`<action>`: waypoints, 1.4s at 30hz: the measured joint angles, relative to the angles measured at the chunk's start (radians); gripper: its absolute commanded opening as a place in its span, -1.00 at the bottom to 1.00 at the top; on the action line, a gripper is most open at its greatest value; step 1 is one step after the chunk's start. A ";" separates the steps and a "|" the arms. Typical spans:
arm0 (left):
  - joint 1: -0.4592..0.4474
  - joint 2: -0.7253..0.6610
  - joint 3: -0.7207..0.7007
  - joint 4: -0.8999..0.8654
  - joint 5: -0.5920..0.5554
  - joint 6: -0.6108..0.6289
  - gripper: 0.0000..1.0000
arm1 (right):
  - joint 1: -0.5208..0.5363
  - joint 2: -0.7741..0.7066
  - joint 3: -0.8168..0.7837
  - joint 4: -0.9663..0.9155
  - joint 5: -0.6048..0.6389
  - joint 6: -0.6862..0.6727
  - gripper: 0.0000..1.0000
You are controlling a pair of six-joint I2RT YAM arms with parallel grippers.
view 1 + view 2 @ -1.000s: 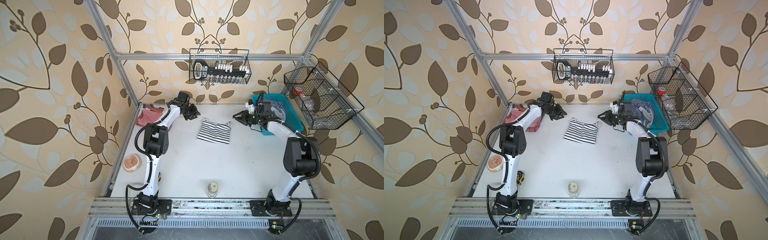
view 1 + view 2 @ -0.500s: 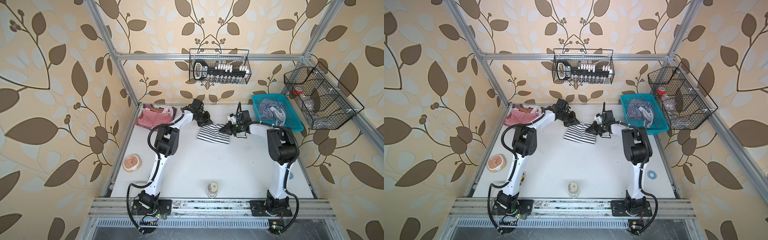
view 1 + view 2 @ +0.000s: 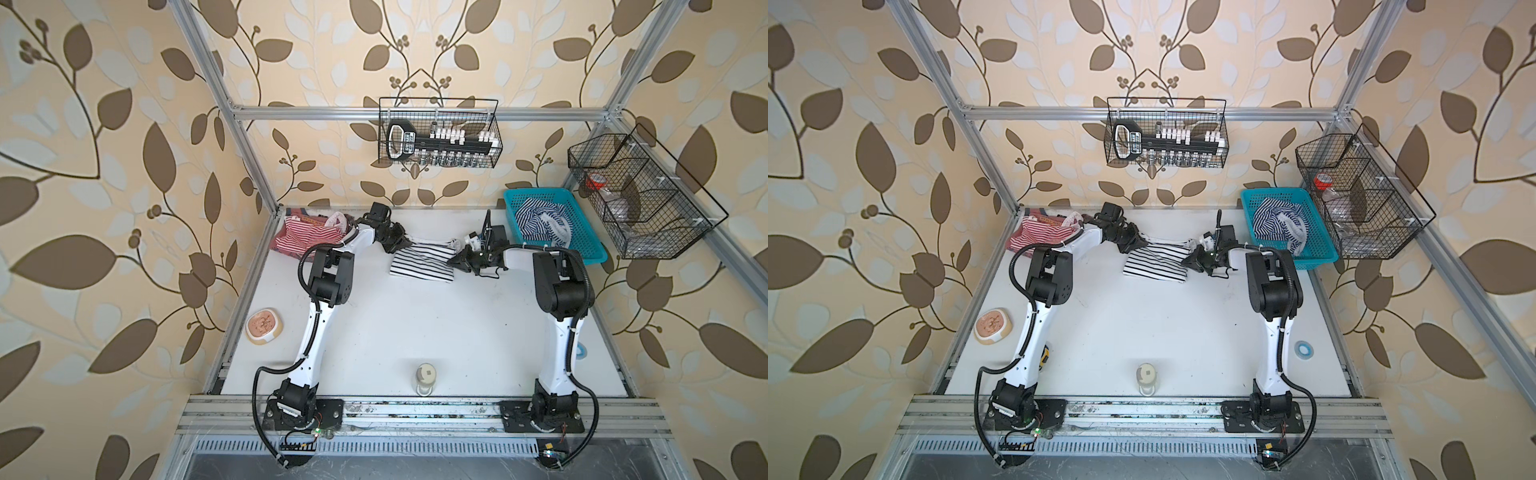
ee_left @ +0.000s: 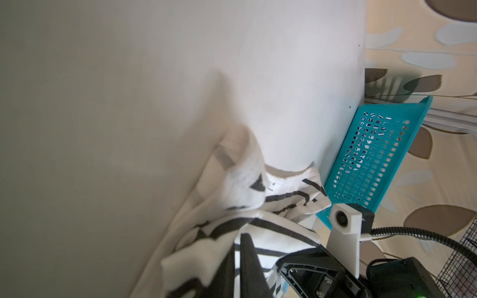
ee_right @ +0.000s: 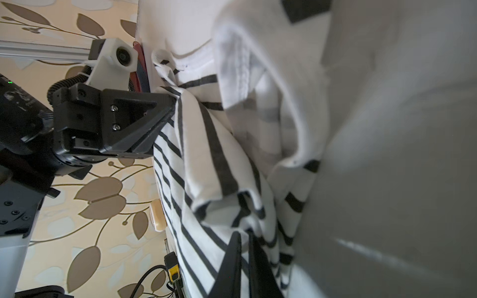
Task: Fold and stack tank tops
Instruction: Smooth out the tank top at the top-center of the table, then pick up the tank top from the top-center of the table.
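Leaf-papered walls around a white table (image 3: 415,324). Well off to the outer side of the left gripper (image 3: 402,248), at the back corner: red-and-white tank top (image 3: 305,239), lying in a heap. Pressed together on one far corner of the black-striped tank top (image 3: 419,266), that gripper, pinching cloth in the wrist view. Between the two grippers: the same top, spread on the table, its far edge lifted and drawn taut. Clamped likewise on the right side edge: right gripper (image 3: 454,262). Just beyond it, blue basket (image 3: 538,192), with the navy-striped tank top (image 3: 540,220) bundled inside. Judged to be at a fold of the black-striped top, with nothing stacked yet. Next, probably: let go.
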 measured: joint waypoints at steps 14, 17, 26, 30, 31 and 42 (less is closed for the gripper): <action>0.001 -0.307 -0.061 -0.176 -0.088 0.206 0.24 | 0.002 -0.084 0.002 -0.096 0.006 -0.080 -0.56; 0.011 -0.370 -0.011 -0.261 -0.128 0.308 0.27 | -0.002 -0.172 -0.013 -0.124 0.010 -0.109 -0.46; 0.048 -0.336 -0.056 -0.424 -0.178 0.498 0.51 | -0.026 -0.336 -0.124 -0.155 0.021 -0.172 -0.33; 0.048 -0.292 -0.122 -0.426 -0.184 0.515 0.54 | -0.036 -0.337 -0.182 -0.167 0.028 -0.184 -0.32; 0.048 -0.282 -0.135 -0.422 -0.183 0.518 0.54 | -0.037 -0.337 -0.193 -0.170 0.029 -0.185 -0.32; 0.044 -0.221 -0.191 -0.345 -0.135 0.515 0.57 | -0.054 -0.323 -0.217 -0.142 0.035 -0.185 -0.26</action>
